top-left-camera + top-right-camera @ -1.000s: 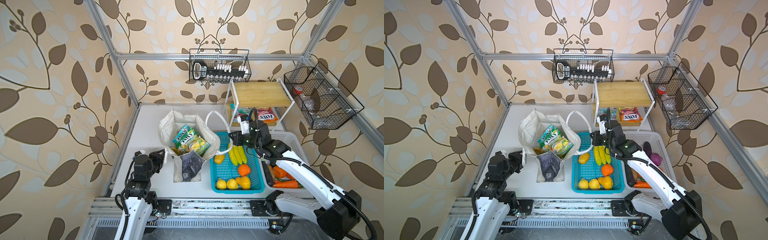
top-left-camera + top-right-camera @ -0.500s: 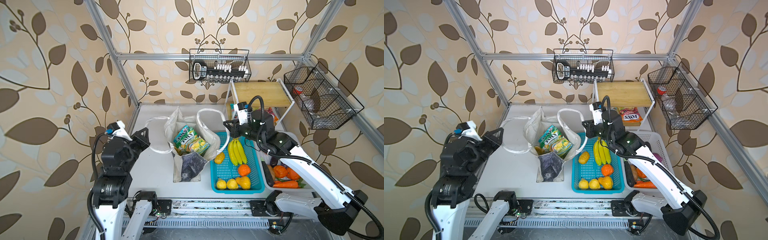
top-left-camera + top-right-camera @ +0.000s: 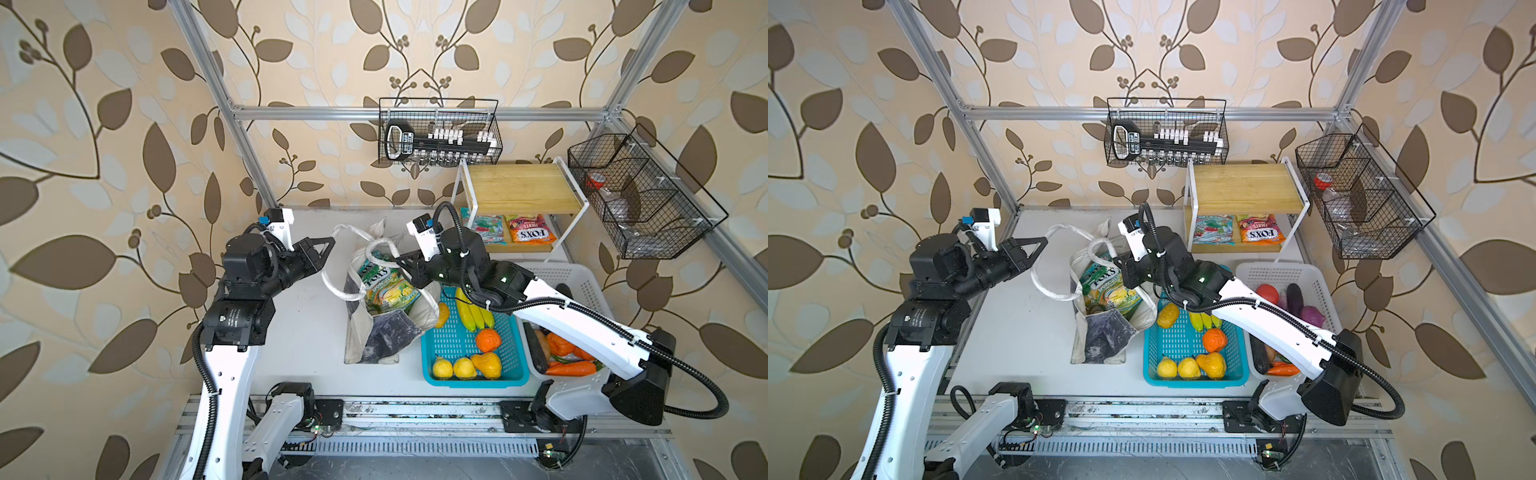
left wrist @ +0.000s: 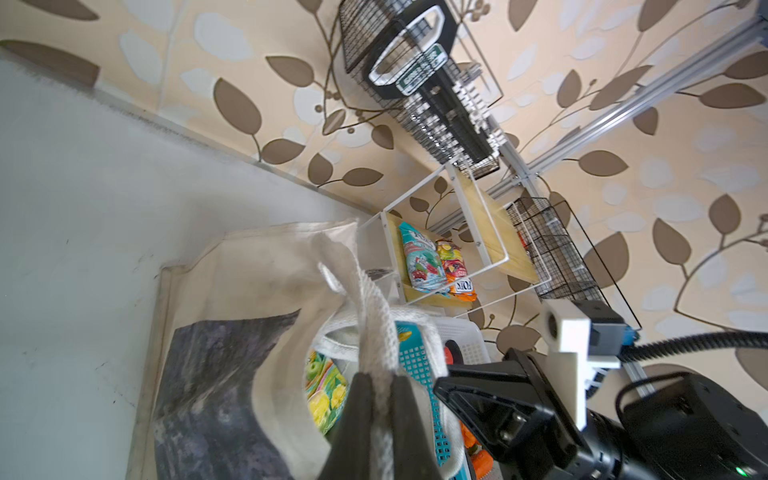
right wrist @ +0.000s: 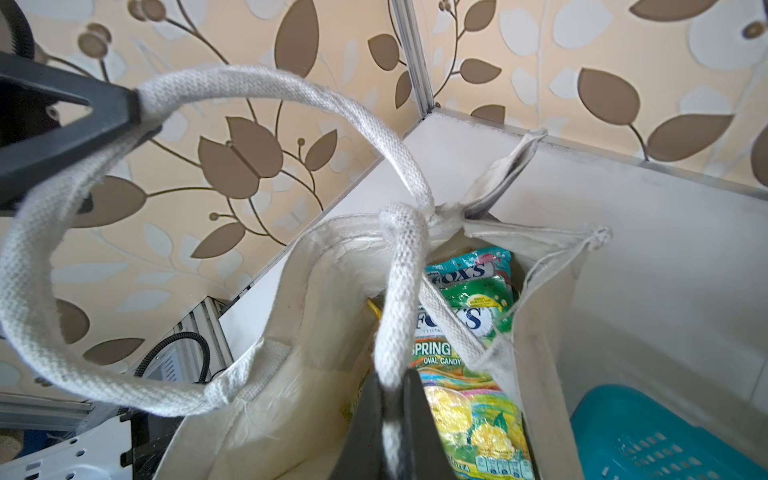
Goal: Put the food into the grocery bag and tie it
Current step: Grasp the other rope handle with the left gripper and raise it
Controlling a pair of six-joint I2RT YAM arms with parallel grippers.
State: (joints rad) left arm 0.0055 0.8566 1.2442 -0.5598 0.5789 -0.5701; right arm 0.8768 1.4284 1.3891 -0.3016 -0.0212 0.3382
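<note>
The off-white grocery bag (image 3: 365,332) (image 3: 1096,336) stands mid-table with yellow-green, green-white and teal-red snack packets (image 5: 469,374) inside. Its two strap handles cross in a loose loop (image 5: 405,220) above the mouth. My left gripper (image 3: 330,242) (image 4: 380,384), raised left of the bag, is shut on one handle (image 3: 332,286). Over the bag's mouth, my right gripper (image 3: 398,261) (image 5: 390,384) is shut on the other handle (image 5: 399,299). A banana bunch (image 3: 473,313), lemons (image 3: 442,368) and a pear (image 3: 488,363) lie in the turquoise basket (image 3: 515,374).
A white basket (image 3: 582,282) of toy vegetables stands right of the turquoise one. At the back right a wooden shelf (image 3: 519,187) has a teal-red packet (image 3: 486,228) and the orange FOX'S packet (image 3: 530,233) under it. Wire baskets (image 3: 438,133) hang on the walls.
My left arm rose from low beside the bag, pulling its handle up and toward the back. My right gripper carried its handle leftward over the bag's mouth, and the straps now cross.
</note>
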